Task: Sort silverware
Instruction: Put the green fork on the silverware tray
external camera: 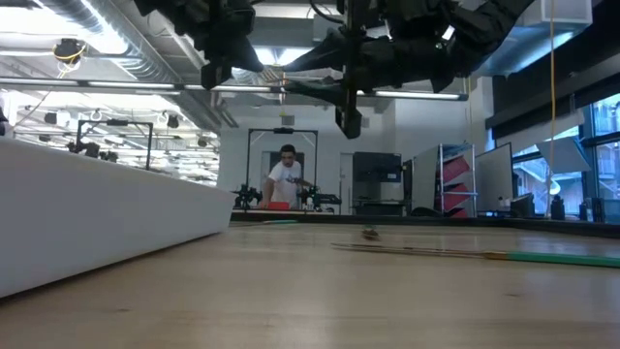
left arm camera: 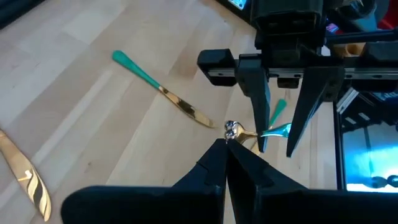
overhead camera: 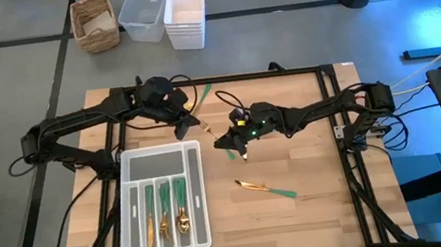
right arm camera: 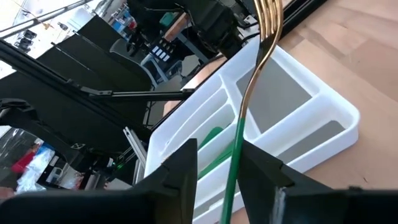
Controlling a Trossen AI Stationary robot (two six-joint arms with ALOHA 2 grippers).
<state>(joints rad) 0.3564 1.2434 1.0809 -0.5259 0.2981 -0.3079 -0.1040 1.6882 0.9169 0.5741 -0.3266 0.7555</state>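
- My right claw [overhead camera: 236, 143] hung over the middle of the table, just off the tray's far right corner. Its fingers were part-way closed on the slim green handle of a fork [right arm camera: 247, 93], which it held clear of the wood.
- Seen from my right wrist, the handle ran up between the two dark fingers [right arm camera: 184, 163] and the gold tines pointed away from the claw, with the tray behind them.
- My left claw [overhead camera: 185, 128] was fully closed and empty. It sat close beside the right one, its tip right at the fork's gold head. I could not tell whether the two touched.
- The white tray [overhead camera: 158, 151] lay at the near left of the table. Sorted silverware [overhead camera: 164, 214] lay in its narrow lengthwise slots, gold heads toward the near edge. Its wide cross compartment was on the far side.
- A knife [overhead camera: 265, 188] lay flat on the wood to the right of the tray, well apart from both claws.
- One more green-handled piece [overhead camera: 203, 94] lay near the table's far edge.
- Beyond the table stood a wicker basket [overhead camera: 96, 22], a clear bin [overhead camera: 144, 12] and a white stack of bins [overhead camera: 185, 19].
- A person [external camera: 287, 174] stood far back in the room.
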